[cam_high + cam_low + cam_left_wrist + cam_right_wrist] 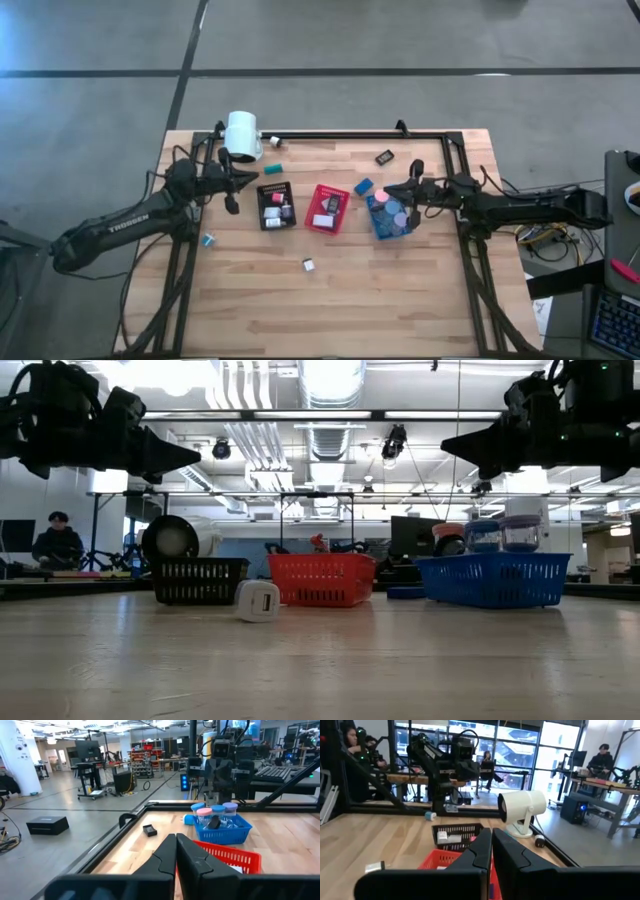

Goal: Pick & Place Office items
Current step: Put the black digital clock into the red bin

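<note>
My wooden counter (400,290) carries black (275,206), red (327,209) and blue trays (391,215), a white cylinder (242,135) upper left, scattered small pieces (309,264).

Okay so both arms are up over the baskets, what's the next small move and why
Probably open the right gripper and move it toward the small black device, which lies loose at the back of the table. Both grippers look shut and empty, and the right gripper hovers over the blue tray.

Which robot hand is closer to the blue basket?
The right. Its end effector hangs over the blue basket, fingers shut. The left end effector, also shut, is beyond the black basket and red basket.
</note>
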`<state>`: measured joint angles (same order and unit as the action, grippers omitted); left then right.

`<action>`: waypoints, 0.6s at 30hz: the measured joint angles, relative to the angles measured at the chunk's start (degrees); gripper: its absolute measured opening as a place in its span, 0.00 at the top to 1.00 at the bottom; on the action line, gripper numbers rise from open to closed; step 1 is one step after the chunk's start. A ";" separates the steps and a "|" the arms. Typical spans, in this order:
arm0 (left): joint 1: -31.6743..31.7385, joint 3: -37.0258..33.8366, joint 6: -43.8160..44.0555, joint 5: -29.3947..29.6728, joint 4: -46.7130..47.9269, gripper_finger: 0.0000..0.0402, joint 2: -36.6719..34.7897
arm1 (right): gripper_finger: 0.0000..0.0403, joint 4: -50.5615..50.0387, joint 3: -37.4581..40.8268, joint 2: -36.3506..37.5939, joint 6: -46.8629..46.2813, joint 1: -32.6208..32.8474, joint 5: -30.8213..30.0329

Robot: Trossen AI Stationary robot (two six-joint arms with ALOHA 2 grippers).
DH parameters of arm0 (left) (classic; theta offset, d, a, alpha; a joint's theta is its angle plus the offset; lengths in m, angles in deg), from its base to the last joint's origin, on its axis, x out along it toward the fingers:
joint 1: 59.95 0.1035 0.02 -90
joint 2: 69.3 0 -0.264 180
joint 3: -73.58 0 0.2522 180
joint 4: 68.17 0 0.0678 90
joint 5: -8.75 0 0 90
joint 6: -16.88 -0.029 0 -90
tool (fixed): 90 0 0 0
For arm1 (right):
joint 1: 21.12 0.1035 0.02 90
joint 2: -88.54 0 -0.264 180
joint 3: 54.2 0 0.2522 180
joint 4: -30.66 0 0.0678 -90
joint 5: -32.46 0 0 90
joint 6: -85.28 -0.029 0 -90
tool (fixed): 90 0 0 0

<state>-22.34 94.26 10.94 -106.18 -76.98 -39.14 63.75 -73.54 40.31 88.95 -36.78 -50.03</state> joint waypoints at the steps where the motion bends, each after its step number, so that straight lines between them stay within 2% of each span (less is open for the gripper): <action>1: 0.00 0.00 -0.02 0.00 0.02 0.96 0.00 | 0.97 -0.01 -0.15 -0.27 0.01 0.00 0.00; 7: -0.02 0.00 0.57 0.02 0.06 0.96 0.00 | 0.97 -0.18 -0.88 -1.85 -1.95 -0.08 -0.19; 10: -0.02 0.00 1.10 0.02 0.04 0.95 0.00 | 0.97 -4.33 -3.84 -2.15 -4.55 -0.72 -2.05; 13: -0.02 0.00 1.11 0.04 0.04 0.95 0.00 | 0.97 -21.46 -12.63 -2.23 -5.02 -2.98 -4.43; 15: -0.02 0.00 1.23 0.04 0.00 0.95 0.00 | 0.97 -37.14 -21.41 -3.48 -4.23 -5.46 -6.06; 18: -0.02 0.00 1.39 0.07 -0.02 0.95 0.00 | 0.97 -55.05 -34.12 -7.79 -0.03 -9.68 -5.66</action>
<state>-22.36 94.26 12.33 -106.11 -77.00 -39.14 8.70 -107.67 32.52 88.92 -46.46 -55.69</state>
